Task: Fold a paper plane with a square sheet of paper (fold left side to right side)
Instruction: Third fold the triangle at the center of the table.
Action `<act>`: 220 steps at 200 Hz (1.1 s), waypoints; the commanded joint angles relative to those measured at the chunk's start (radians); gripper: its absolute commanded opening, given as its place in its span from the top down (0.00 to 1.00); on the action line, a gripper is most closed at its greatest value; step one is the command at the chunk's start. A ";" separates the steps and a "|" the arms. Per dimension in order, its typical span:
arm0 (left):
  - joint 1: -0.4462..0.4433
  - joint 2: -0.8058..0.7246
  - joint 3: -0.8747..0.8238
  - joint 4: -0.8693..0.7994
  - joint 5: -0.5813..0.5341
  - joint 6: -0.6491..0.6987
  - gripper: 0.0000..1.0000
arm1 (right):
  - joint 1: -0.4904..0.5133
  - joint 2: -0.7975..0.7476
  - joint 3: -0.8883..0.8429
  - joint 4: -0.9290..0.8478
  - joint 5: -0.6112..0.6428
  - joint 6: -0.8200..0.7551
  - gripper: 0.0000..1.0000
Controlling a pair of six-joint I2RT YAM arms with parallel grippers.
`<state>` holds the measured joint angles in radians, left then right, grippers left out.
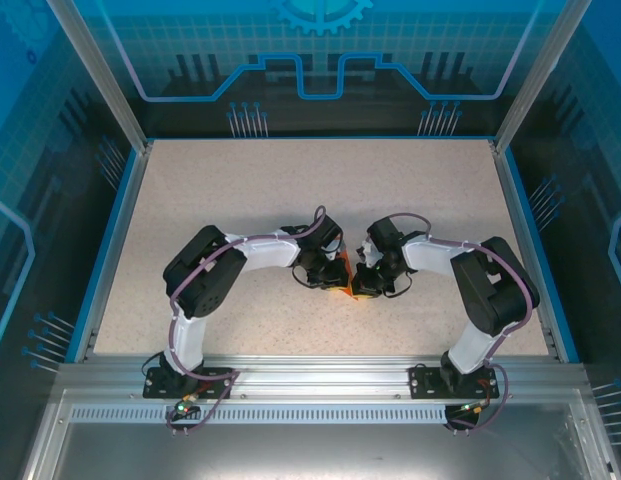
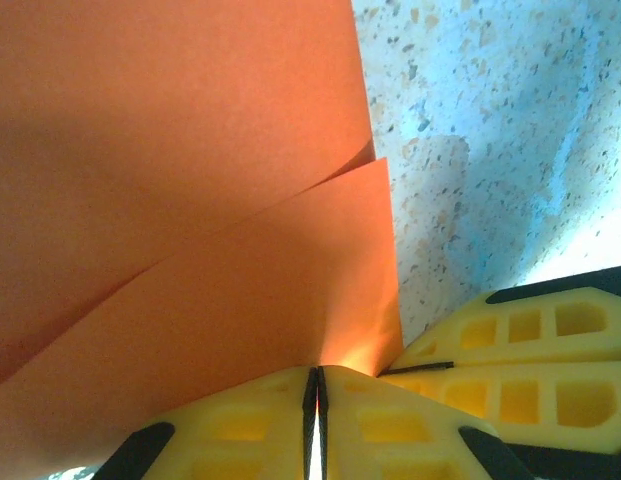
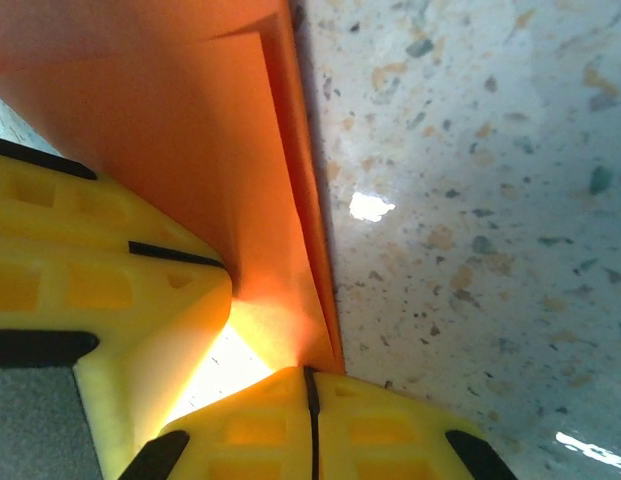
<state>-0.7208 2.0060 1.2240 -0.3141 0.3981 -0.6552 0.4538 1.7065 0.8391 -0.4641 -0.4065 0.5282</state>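
Top view: left arm (image 1: 205,275) and right arm (image 1: 490,285) both bent inward, wrists meeting near the middle of the speckled worktop (image 1: 240,200), a little toward the near edge. Orange paper (image 1: 346,291) sits between the two wrists, mostly hidden under them; a small orange patch shows. Left wrist view: paper is folded, at least two layers, one flap edge running diagonally across the lower layer, a straight outer edge on the right with bare worktop beyond it. Left fingers (image 2: 260,420) are pressed together, a hairline seam between them, and the paper's lower edge runs into that seam, so they are clamped on the paper. Right fingers (image 2: 520,385) show just beside them at lower right, tips close to the same corner of the paper. Right wrist view: right fingers are pressed together too, the narrow end of the paper pinched at their seam, the folded edge rising straight away from them. Paper looks lifted at this end, light glowing through it near the tips; whether the far end rests on the worktop, cannot tell. Both pairs of fingers nearly touch each other.
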 commanded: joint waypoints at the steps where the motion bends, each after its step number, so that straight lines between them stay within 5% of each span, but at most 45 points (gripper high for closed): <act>1: 0.047 0.028 -0.048 -0.026 -0.060 0.044 0.85 | 0.020 0.069 -0.062 -0.127 0.209 0.007 0.93; 116: 0.280 -0.055 -0.089 -0.119 -0.114 0.208 0.85 | 0.020 0.052 -0.066 -0.125 0.205 0.007 0.93; 175: 0.247 -0.299 -0.106 -0.130 -0.077 0.161 0.83 | 0.020 0.043 -0.061 -0.118 0.192 0.008 0.93; 220: 0.115 -0.220 -0.061 -0.071 -0.016 0.117 0.82 | 0.023 0.044 -0.061 -0.108 0.185 0.013 0.93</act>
<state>-0.5396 1.7077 1.1355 -0.3977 0.3424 -0.5045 0.4595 1.6989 0.8371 -0.4629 -0.3939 0.5282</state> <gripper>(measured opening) 0.178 0.070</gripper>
